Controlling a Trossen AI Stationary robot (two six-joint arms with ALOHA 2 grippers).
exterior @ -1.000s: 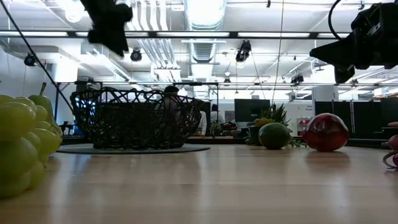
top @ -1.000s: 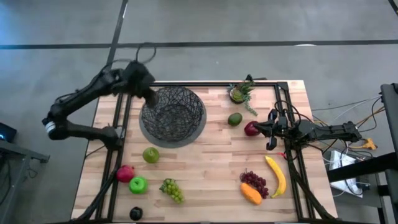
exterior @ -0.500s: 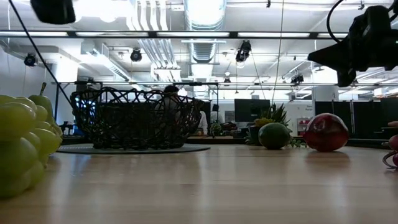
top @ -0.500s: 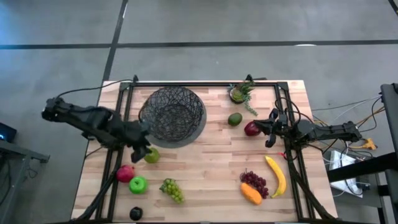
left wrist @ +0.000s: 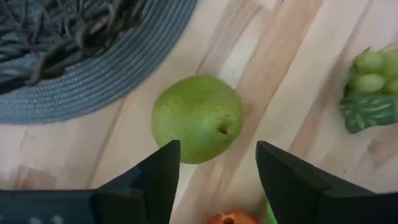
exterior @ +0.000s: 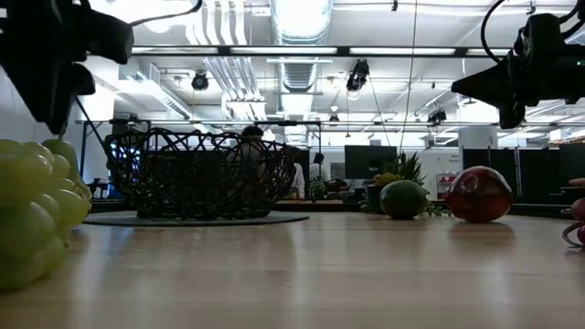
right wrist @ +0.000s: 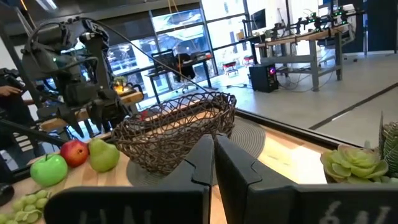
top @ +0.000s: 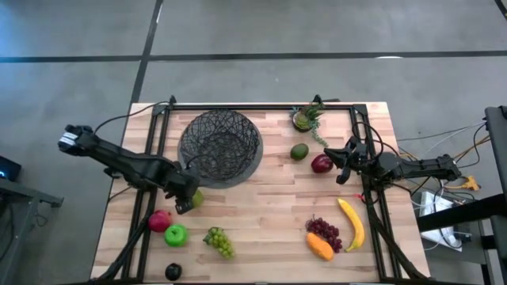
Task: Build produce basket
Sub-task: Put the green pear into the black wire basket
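Observation:
The dark wire basket (top: 220,145) stands on a grey round mat (left wrist: 93,87) at the table's far left. A green pear (left wrist: 198,118) lies on the wood just near of the mat. My left gripper (top: 184,203) hangs open above the pear, pointing down, its two fingers (left wrist: 155,177) short of the fruit on either side. A red apple (top: 159,221), green apple (top: 176,234), green grapes (top: 219,241) and dark plum (top: 173,271) lie near left. My right gripper (top: 342,164) is shut and level at the right, beside a dark red fruit (top: 321,164).
An avocado (top: 299,151) and a small spiky plant (top: 307,117) sit far right. A banana (top: 352,224), purple grapes (top: 323,231) and an orange piece (top: 319,247) lie near right. Bare wood spans the table's middle. Black frame rails run along the left and right edges.
My left gripper has swung from above the basket's far left rim toward the table's near edge and down, and now hangs low over the green pear. The fruits and the basket have stayed where they were.

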